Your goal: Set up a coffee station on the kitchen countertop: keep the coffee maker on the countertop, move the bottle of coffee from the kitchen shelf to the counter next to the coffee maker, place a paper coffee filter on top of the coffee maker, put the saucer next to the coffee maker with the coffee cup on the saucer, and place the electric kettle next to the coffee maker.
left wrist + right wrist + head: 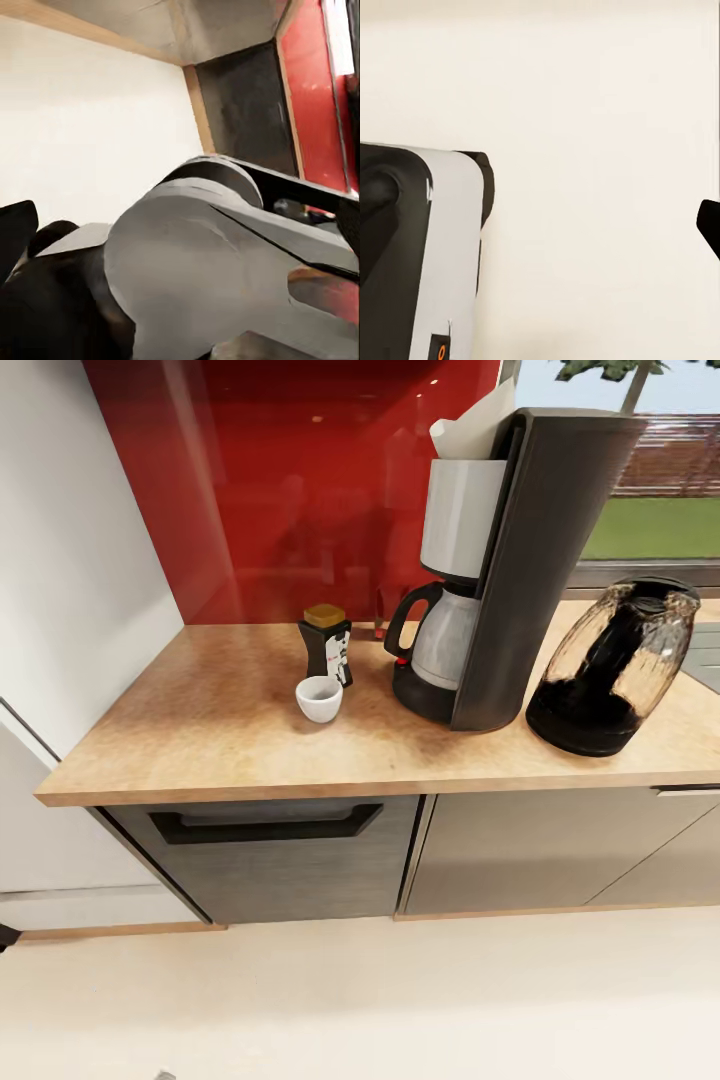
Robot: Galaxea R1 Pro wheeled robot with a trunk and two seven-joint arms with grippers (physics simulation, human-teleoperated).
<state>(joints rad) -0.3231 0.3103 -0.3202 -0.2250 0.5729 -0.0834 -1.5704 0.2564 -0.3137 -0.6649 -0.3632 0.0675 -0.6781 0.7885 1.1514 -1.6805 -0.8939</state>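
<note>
The dark coffee maker (pixel 510 560) stands on the wooden countertop (pixel 200 730) with a white paper filter (pixel 478 422) sticking out of its top. To its left is the bottle of coffee (pixel 327 647), dark with a brown lid. A white coffee cup (pixel 319 698) sits upright on the counter just in front of the bottle. The glass electric kettle (pixel 612 665) stands to the right of the coffee maker. My left gripper (pixel 180 232) and right gripper (pixel 540 225) hang low near my own body, fingers at the picture edges, nothing between them.
A red backsplash (pixel 300 480) rises behind the counter and a white wall or cabinet (pixel 70 540) closes its left end. Below are a drawer with a dark handle (pixel 265 822) and cabinet doors. The pale floor (pixel 400 1000) lies between me and the counter.
</note>
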